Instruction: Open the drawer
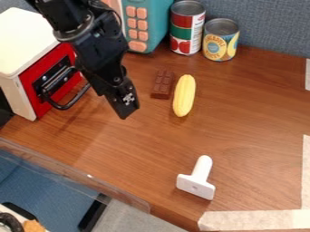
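Across the wood-grain bench [251,118] I am judging depth from one slanted view, so misreading height is posing the main risk. My black jointed arm [91,45] is hanging over the left side, and its end effector [126,112] is sitting right of the handle, apart from it; whether it is parted or closed, I cannot tell. The white box [27,38] is standing at far left, with its red drawer [48,61] facing right and near, seemingly shut. If the box is resting unsecured, I am expecting a stiff drawer to drag it along instead of opening. The teal toy with orange buttons [158,22] and the two printed metal cans [186,29] [220,41] are standing farther back, where only a wide swing is threatening them. The curved black handle [62,108] is jutting out; if I am coming in too high, I am missing it, and too deep, I am ramming the red front. A shallow hook is risking a slip mid-pull. The yellow corn cob [184,96] and brown chocolate bar [162,84] are lying to the right, where an overlong pull is likely nudging them.
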Controlling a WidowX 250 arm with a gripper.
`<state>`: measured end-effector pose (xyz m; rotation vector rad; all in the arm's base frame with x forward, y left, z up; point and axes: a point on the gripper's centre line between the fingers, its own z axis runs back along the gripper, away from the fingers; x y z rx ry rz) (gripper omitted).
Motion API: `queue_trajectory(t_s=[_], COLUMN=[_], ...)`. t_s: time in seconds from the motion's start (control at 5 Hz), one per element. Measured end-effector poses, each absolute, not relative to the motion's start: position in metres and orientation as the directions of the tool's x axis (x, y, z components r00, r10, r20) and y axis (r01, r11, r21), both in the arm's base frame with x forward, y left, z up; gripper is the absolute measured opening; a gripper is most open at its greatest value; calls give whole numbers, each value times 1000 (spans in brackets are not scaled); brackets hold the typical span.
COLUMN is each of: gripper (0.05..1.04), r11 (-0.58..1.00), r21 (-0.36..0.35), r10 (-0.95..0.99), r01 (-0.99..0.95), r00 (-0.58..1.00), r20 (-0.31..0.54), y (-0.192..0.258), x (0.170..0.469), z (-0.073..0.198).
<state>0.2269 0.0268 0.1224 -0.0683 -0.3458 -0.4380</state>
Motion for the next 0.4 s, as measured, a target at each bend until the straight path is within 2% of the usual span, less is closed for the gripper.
queue_trajectory(t_s=[0.2,0.4], gripper=[1000,1000], r11=[909,934], r21=[4,57], r10=[-395,-353], r01=[417,353], r00=[858,885], r20=[330,305], y=[28,36], x=[226,236], z=[118,102])
